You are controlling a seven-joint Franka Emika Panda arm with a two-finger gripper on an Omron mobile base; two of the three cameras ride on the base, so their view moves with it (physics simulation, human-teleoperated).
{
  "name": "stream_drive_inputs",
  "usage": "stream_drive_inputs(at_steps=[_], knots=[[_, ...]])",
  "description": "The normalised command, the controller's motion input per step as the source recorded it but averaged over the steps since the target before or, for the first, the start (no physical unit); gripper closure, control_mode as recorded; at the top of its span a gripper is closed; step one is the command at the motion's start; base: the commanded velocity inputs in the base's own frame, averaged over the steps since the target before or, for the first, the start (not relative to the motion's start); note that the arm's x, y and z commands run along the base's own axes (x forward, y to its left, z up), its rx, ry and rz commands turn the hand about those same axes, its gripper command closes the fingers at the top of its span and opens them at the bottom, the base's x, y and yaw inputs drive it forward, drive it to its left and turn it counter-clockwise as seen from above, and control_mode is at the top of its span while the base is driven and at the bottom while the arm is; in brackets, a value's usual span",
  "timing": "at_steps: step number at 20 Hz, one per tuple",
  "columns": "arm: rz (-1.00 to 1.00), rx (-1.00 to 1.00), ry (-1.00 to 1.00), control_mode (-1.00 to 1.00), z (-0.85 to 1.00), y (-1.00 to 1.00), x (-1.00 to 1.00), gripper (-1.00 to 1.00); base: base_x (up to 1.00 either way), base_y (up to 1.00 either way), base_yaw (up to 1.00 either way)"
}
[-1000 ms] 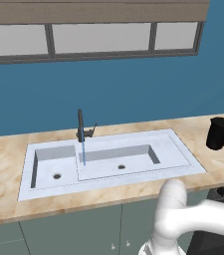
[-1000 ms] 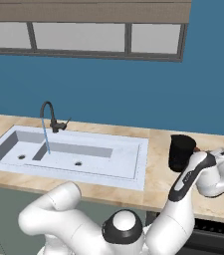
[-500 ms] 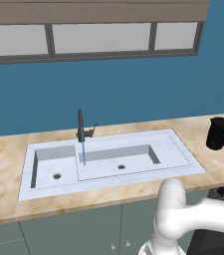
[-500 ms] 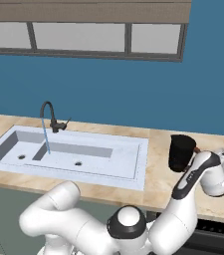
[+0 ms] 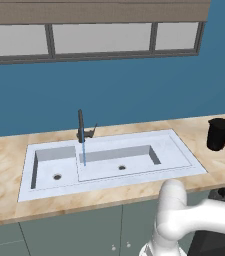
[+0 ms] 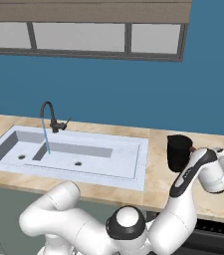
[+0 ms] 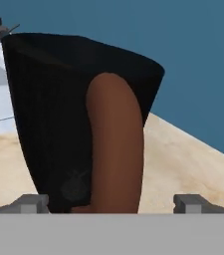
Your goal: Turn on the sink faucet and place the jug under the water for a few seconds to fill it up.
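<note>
1 black, slightly tapered jug point(image 7: 58, 119) is seen upright on the counter point(image 5: 4, 185), well to the right of the sink point(image 5: 169, 150). Its brown curved handle point(image 7: 114, 149) is faced by the gripper point(image 7: 111, 203), whose fingers point(image 7: 31, 203) are spread wide either side. Water point(image 5: 83, 152) is seen falling from the sink faucet point(image 5: 81, 125).

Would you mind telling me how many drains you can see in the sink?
2. One drain sits in the sink's smaller left compartment, the other drain in the wider right compartment, right of the water stream. None seems hidden.
</note>
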Motion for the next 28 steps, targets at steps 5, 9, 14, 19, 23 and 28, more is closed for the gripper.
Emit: stream_drive_inputs(at_steps=[5, 9, 14, 19, 23, 28], knots=[[0.0, -0.01, 0.1, -1.0, -0.14, 0.46, 0.0, 1.0, 0.0, 0.0, 0.0], [0.0, 0.0, 0.04, -1.0, -0.09, 0.24, 0.0, 1.0, 0.0, 0.0, 0.0], [0.02, 0.0, 0.0, -1.0, 0.06, 0.23, -0.02, 1.0, 0.0, 0.0, 0.0], [0.15, 0.0, 0.03, -1.0, 0.49, 0.82, 0.03, 1.0, 0.0, 0.0, 0.0], [0.23, 0.0, 0.07, -1.0, 0.21, 1.0, 0.14, 1.0, 0.0, 0.0, 0.0], [0.25, 0.0, 0.1, -1.0, 0.01, 1.0, 0.05, 1.0, 0.0, 0.0, 0.0]])
